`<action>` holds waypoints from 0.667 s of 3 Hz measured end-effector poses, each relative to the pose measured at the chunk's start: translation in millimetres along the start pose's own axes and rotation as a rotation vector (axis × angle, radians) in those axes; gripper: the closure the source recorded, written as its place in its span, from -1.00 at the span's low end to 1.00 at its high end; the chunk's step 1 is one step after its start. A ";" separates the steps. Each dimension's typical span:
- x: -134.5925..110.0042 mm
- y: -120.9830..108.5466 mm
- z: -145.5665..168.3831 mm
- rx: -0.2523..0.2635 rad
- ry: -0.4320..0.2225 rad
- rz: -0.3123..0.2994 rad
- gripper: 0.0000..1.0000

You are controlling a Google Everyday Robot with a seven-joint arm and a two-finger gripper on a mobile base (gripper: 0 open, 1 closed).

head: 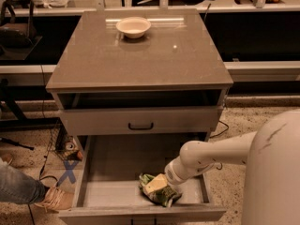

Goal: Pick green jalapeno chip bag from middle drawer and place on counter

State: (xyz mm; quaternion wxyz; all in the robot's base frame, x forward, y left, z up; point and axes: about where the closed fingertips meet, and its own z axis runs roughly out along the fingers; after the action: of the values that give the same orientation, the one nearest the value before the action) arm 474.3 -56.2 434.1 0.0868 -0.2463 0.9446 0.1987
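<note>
The green jalapeno chip bag [163,197] lies crumpled on the floor of the open middle drawer [112,191], near its front right. My gripper [157,185] reaches down into the drawer from the right and rests on top of the bag, covering its upper part. My white arm [220,153] crosses the drawer's right wall. The counter [140,60] is the cabinet's glossy grey-brown top, with a white bowl [133,26] at its back.
A closed upper drawer front with a black handle [140,125] overhangs the back of the open drawer. A person's leg and shoe [33,193] are on the floor to the left. A blue tape cross [69,171] and cables lie beside the cabinet.
</note>
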 end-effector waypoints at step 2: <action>16.8 -10.8 13.7 0.004 0.029 0.035 -0.25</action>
State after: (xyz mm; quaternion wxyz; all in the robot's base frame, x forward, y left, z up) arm 466.1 -66.3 413.7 0.0699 -0.2322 0.9505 0.1945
